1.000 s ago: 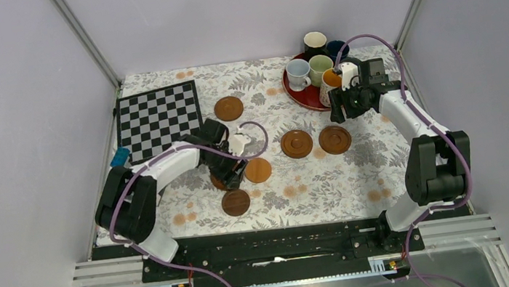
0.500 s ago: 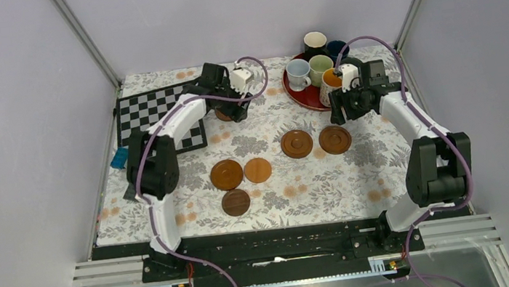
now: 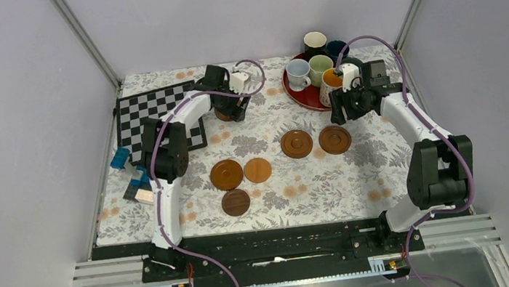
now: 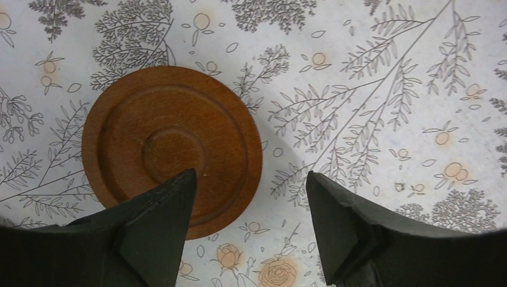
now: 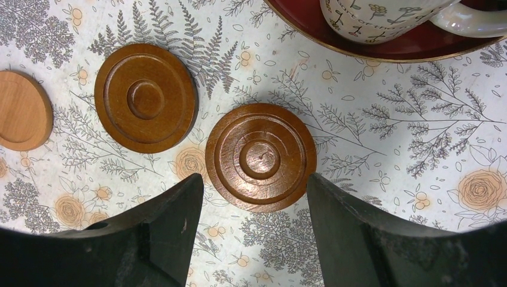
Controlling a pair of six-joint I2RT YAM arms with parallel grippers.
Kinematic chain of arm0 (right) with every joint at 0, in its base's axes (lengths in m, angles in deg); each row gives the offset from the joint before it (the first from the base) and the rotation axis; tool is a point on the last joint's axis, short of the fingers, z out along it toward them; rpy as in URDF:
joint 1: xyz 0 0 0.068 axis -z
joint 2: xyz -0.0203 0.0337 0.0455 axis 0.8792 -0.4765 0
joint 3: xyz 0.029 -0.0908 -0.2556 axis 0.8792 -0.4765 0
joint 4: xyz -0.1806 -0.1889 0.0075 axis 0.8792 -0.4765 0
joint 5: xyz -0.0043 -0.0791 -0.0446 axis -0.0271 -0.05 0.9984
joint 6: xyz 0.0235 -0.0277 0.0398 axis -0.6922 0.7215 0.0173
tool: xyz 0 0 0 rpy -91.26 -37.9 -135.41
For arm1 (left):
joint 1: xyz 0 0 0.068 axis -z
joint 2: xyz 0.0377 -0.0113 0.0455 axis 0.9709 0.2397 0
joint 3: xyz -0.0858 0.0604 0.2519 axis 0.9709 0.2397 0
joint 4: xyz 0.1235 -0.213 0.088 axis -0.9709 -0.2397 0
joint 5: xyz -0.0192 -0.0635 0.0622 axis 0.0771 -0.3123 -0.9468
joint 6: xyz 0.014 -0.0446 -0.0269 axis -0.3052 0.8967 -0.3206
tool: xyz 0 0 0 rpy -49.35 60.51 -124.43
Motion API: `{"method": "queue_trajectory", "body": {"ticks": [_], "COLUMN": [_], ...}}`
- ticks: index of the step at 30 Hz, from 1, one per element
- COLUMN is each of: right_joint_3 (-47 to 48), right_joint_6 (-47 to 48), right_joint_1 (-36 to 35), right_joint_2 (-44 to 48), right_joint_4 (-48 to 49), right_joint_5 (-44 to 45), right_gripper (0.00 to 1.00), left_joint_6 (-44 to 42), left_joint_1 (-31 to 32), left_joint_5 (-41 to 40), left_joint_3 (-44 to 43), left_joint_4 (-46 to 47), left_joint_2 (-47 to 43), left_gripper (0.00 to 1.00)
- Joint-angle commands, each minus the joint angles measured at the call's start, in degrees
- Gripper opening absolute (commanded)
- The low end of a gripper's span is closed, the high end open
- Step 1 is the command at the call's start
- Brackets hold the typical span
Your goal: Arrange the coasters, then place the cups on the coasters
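**A:** While the left gripper (image 4: pixel 250 179) hangs there, what lies beneath it?

**B:** A round wooden coaster (image 4: pixel 173 137), reddish brown and turned with raised rings and a central boss. It lies flat on the floral tablecloth (image 4: pixel 370 89), near the chessboard (image 3: pixel 156 115). The jaws stand apart with nothing between them.

**A:** And the right gripper (image 5: pixel 254 179)?

**B:** Spread and empty too, above a glossy dark coaster (image 5: pixel 260 157). A matt ringed coaster (image 5: pixel 145 97) sits just beside that, and a pale coaster (image 5: pixel 21 110) further along. The red tray (image 5: pixel 359 52) curves in close by, carrying a flower-printed mug (image 5: pixel 376 15). The other cups (image 3: pixel 320 68) crowd the same tray.

**A:** Any change?

**B:** A second ago the left arm (image 3: pixel 182 116) bent over the near coasters (image 3: pixel 235 202); now it stretches to the far one. The right arm (image 3: pixel 409 113) hasn't moved.
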Motion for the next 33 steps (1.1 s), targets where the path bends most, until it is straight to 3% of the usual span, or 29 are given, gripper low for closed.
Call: {"method": "queue_trajectory", "body": {"ticks": [1, 6, 16, 22, 33], "right_joint_3": [-0.1, -0.2, -0.2, -0.1, -0.4], "right_joint_6": [-0.1, -0.1, 0.1, 0.1, 0.1], "right_joint_1": [0.4, 0.4, 0.4, 0.4, 0.4], "right_joint_2": [1.6, 1.6, 1.3, 1.3, 1.9], "right_joint_4": [1.1, 1.0, 1.1, 0.9, 0.9], "right_joint_5": [-0.9, -0.7, -1.1, -1.5, -1.1], "right_gripper": [0.71, 0.71, 0.71, 0.71, 0.71], "left_joint_6": [-1.4, -2.2, -5.4, -5.1, -2.3], "left_joint_1": [-0.9, -0.9, 1.9, 6.7, 13.9], "left_joint_5": [0.4, 2.4, 5.6, 7.4, 8.4], "left_joint_3": [-3.3, -2.0, 16.0, 23.7, 27.4], "left_joint_4": [0.3, -2.1, -1.0, 0.0, 0.5], "left_joint_2": [1.9, 2.1, -10.2, -14.9, -16.6], "left_gripper": [0.74, 0.66, 0.45, 0.44, 0.42]}}
